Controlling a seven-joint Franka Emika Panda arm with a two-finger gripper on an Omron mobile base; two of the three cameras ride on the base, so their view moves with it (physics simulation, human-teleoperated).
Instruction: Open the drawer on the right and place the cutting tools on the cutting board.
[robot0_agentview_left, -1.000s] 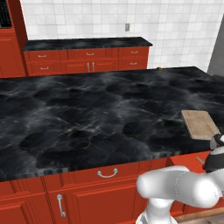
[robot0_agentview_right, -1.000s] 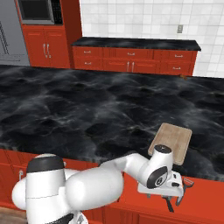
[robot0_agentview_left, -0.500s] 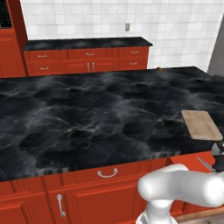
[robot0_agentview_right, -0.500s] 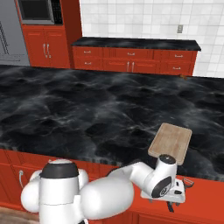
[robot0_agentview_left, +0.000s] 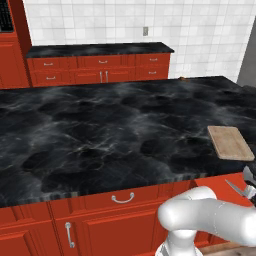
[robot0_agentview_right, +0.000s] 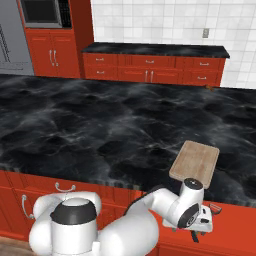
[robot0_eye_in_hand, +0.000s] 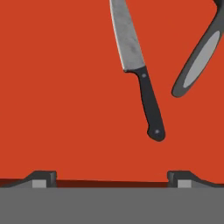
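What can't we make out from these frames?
- Second tool, hand view: cut off by the top and right edges; type unclear.
- Knife, hand view: blade tip cut off at the top.
- Drawer, right base view: its inside is partly hidden behind the arm.

A kitchen: black marble island counter (robot0_agentview_left: 110, 135), red cabinets (robot0_agentview_left: 100, 67), white tiled wall (robot0_agentview_left: 150, 20), built-in microwave (robot0_agentview_right: 42, 12).

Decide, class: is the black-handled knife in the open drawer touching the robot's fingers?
Apart. In the hand view the knife lies on the red drawer floor, with bare red floor showing between its handle end and both fingers.
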